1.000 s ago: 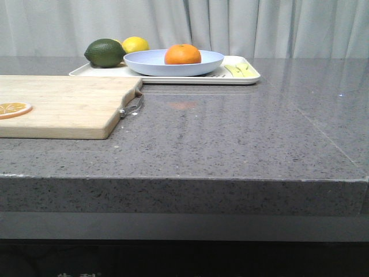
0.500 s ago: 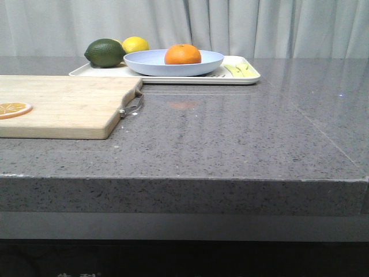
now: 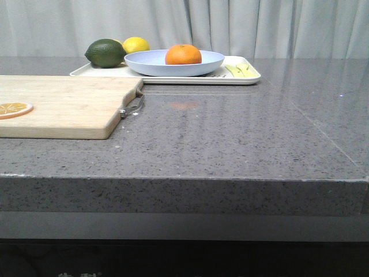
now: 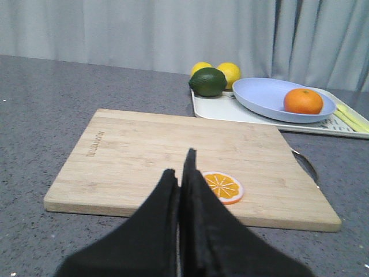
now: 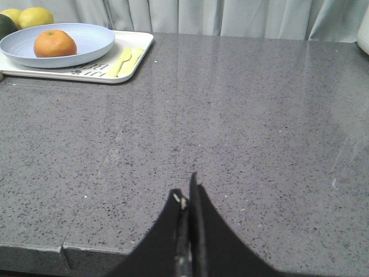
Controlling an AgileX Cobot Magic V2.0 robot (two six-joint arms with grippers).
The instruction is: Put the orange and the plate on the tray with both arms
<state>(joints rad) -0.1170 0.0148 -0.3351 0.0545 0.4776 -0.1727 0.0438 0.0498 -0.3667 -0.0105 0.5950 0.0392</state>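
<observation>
The orange (image 3: 183, 55) sits in the pale blue plate (image 3: 174, 62) on the white tray (image 3: 165, 75), well ahead of both empty, closed grippers, left (image 4: 180, 173) and right (image 5: 185, 199), so simply keeping clear seems best.

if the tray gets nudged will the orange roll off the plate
Probably not off it. The orange is round and smooth, so it would likely roll, but it sits loose in the hollow of the plate, whose raised rim should catch it. The plate looks smooth and may itself slide on the tray. Both tools, left and right, are shut and well away.
</observation>
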